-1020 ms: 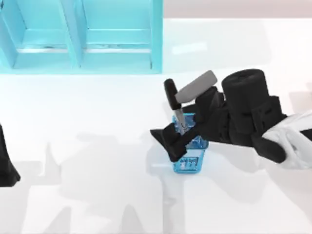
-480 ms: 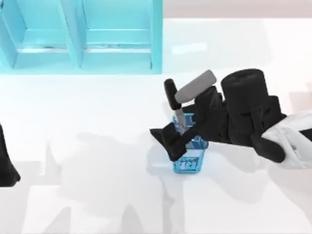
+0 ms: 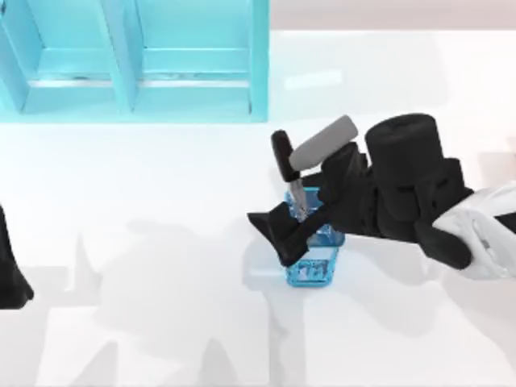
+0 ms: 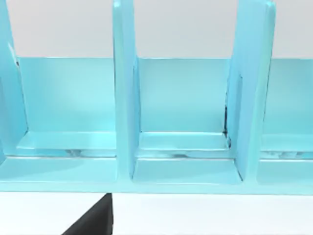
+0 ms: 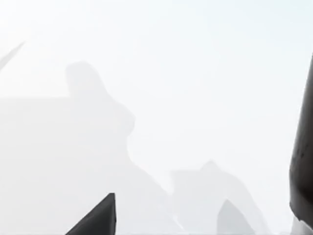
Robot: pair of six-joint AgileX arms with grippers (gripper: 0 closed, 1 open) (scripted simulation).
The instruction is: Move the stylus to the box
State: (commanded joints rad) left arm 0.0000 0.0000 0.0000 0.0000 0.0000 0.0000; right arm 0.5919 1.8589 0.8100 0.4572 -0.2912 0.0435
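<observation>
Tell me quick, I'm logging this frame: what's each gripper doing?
Left gripper: parked at the table's left edge, cannot be told.
Right gripper: over the blue cup beside the stylus, cannot be told.

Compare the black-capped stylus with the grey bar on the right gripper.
The stylus has a thick black top on a thin silver barrel; the grey bar is a plain, thicker part of the right gripper. In the top view the stylus leans toward the table's left, the grey bar toward its right. Only the stylus stands tilted in the blue cup, with the right gripper at the cup.
</observation>
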